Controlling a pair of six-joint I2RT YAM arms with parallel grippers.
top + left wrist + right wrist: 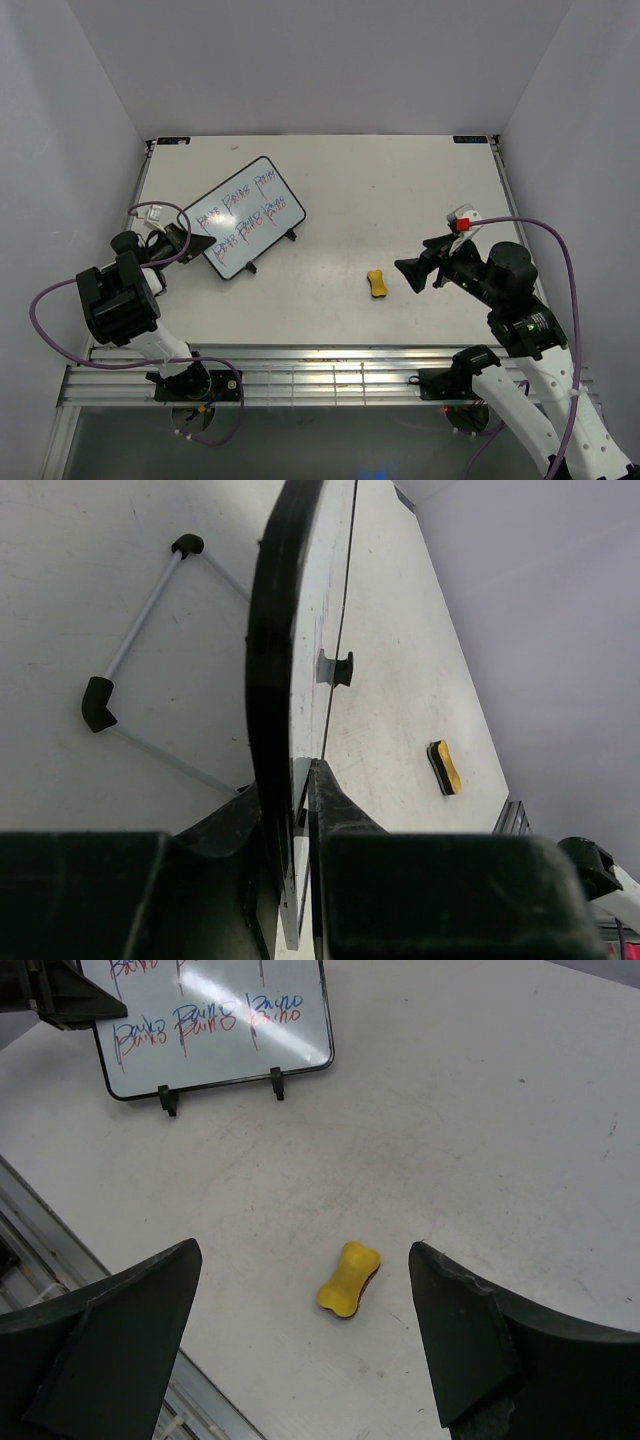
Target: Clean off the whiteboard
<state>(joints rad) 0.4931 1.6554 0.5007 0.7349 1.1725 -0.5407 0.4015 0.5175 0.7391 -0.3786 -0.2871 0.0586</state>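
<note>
- The right gripper (412, 272) hangs over the table (400, 190) towards the near right. Its jaws are spread wide and hold nothing, and it looks lined up to come down on the eraser.
- The yellow bone-shaped eraser (348, 1280) lies flat on the table. In the right wrist view it sits between the open fingers, apart from both and untouched.
- Further back on the left, the left gripper (198, 243) is clenched on the left end of the whiteboard (250, 215), one finger on each face of its black frame. This is probably to steady the board against the push of wiping.
- The whiteboard stands propped on its small black feet (167, 1100) in the left half of the table, its face angled towards the right arm. Red and blue writing covers it, and none is erased yet.
</note>
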